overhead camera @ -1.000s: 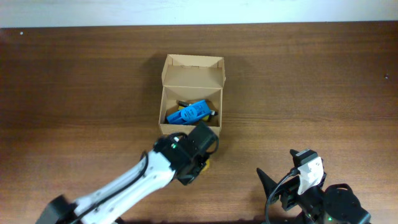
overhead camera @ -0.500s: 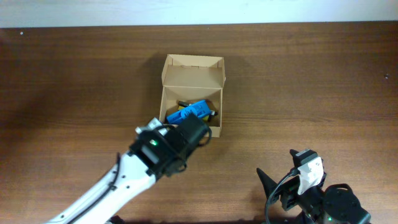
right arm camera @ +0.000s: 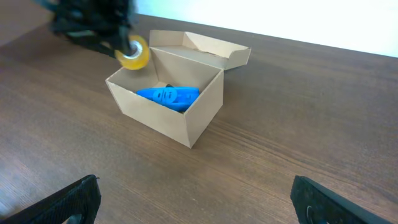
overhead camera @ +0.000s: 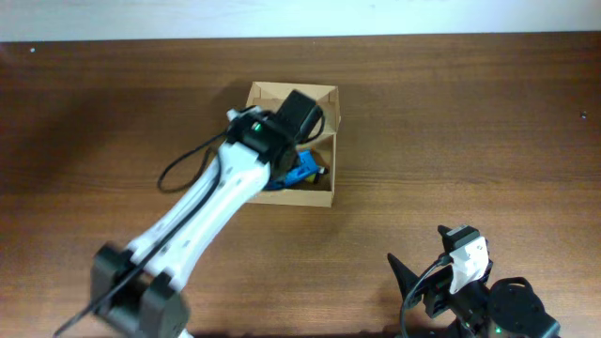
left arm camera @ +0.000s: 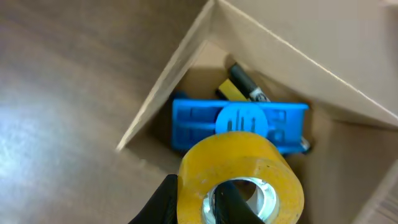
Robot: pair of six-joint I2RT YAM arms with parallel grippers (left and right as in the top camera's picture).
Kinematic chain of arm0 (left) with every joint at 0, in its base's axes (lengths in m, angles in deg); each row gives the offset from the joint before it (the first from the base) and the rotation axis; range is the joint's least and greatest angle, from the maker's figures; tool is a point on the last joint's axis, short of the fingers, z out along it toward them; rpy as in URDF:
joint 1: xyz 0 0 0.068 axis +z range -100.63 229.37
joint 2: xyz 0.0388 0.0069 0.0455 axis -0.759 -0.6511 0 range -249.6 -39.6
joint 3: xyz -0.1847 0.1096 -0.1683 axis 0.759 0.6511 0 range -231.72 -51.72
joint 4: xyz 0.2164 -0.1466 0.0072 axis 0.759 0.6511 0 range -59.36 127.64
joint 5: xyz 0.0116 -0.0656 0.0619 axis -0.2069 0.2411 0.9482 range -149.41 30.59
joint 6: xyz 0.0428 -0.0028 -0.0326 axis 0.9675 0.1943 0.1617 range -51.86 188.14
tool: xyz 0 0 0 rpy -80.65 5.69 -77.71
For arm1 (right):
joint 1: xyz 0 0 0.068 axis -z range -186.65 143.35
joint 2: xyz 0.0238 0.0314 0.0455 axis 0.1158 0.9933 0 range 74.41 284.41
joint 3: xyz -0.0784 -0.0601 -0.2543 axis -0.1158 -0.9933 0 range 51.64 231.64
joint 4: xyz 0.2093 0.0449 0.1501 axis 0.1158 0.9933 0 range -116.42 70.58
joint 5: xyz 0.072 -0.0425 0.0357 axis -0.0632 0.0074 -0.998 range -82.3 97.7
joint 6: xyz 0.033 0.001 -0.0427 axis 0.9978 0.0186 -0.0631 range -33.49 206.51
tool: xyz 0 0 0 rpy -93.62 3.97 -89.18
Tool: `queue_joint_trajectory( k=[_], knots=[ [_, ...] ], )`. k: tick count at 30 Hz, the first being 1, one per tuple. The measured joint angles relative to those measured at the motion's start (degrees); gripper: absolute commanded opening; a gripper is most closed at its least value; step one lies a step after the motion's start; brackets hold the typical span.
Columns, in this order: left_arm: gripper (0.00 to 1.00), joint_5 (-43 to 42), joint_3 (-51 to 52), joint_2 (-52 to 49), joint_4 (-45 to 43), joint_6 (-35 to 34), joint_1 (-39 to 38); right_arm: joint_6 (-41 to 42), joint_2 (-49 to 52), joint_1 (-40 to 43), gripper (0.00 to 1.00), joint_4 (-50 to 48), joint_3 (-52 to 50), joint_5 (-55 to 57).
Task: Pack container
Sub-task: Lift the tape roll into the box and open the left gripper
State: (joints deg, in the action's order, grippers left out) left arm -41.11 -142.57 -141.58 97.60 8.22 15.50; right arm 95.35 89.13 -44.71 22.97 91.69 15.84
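Observation:
The tan cardboard container (overhead camera: 325,196) stands open at the table's middle, its flap lid (overhead camera: 329,97) folded back; it also shows in the right wrist view (right arm camera: 186,118). Inside lie a blue plastic block (left arm camera: 193,124) and a black and yellow marker (left arm camera: 244,86). My left gripper (left arm camera: 198,202) is shut on a yellow tape roll (left arm camera: 239,165), one finger through its core, and holds it above the open box. The roll shows at the box's far corner in the right wrist view (right arm camera: 134,53). My right gripper (right arm camera: 196,202) is open and empty near the front edge.
The brown wooden table (overhead camera: 470,131) runs wide on all sides of the box. A white wall strip (overhead camera: 300,17) borders the far edge. My right arm (overhead camera: 470,282) rests at the front right.
My left arm has swung from in front of the box to over it, carrying the tape roll. The right arm has not moved.

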Motion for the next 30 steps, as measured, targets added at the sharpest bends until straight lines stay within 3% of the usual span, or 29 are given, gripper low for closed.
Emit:
queue_joint_trajectory(
  k=[10, 21, 23, 24, 25, 26, 30],
  knots=[
    [0.25, -1.6, -5.7, -12.8, -0.7, 3.5, 1.7, 0.0, 0.0, 0.0, 0.99, 0.0, 0.0, 0.0],
    [0.33, -3.4, -5.9, -15.1, -2.9, 3.6, 1.8, 0.0, 0.0, 0.0, 0.99, 0.0, 0.0, 0.0],
    [0.40, -3.8, -6.7, -15.0, -2.6, 3.7, 1.8, -0.1, 0.0, 0.0, 0.99, 0.0, 0.0, 0.0],
    [0.49, -4.0, -7.3, -15.0, -2.3, 3.7, 1.8, 0.0, 0.0, 0.0, 0.99, 0.0, 0.0, 0.0],
    [0.69, -4.3, -8.1, -14.6, -2.0, 4.0, 1.8, 0.0, 0.0, 0.0, 0.99, 0.0, 0.0, 0.0],
    [0.82, -4.5, -8.5, -14.3, -1.9, 4.0, 1.8, 0.0, 0.0, 0.0, 0.99, 0.0, 0.0, 0.0],
    [1.00, -4.6, -10.7, -9.4, -1.8, 4.2, 1.8, 0.0, 0.0, 0.0, 0.99, 0.0, 0.0, 0.0]
  ],
)
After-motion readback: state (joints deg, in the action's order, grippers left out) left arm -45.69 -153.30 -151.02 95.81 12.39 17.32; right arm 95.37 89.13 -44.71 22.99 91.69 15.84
